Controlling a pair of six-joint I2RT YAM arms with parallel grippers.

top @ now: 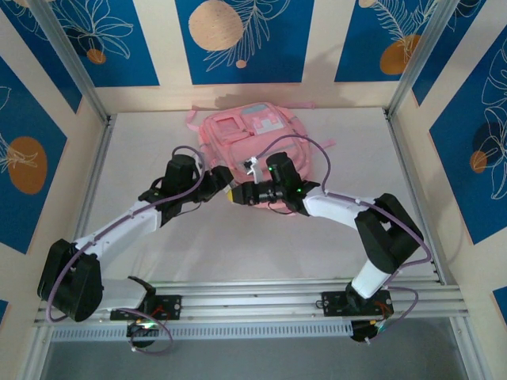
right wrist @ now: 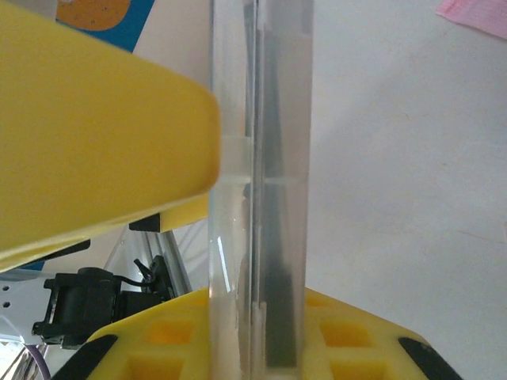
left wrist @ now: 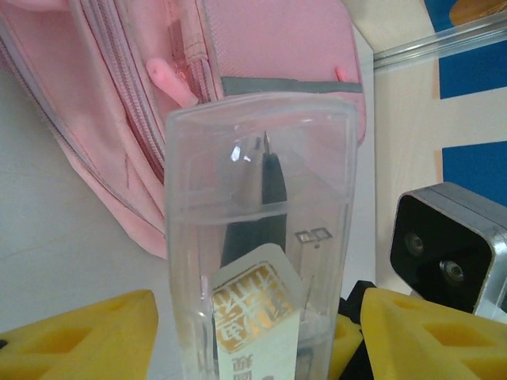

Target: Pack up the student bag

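Clear case (left wrist: 261, 198) carrying a white label (left wrist: 252, 317) with gold characters, too blurred to read. The right gripper (right wrist: 253, 237) is pinching the case; the left gripper (left wrist: 257, 340) is standing with fingers spread on either side. The student bag (top: 242, 131) is lying at the white table's (top: 198, 253) far edge, below blue leaf-patterned wall panels (top: 238, 32).

White table (top: 238, 249) bears student bag (top: 245, 131) (seemingly flat).

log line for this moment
left gripper: open around clear case | right gripper: shut on case | student bag: on table, case not yet in
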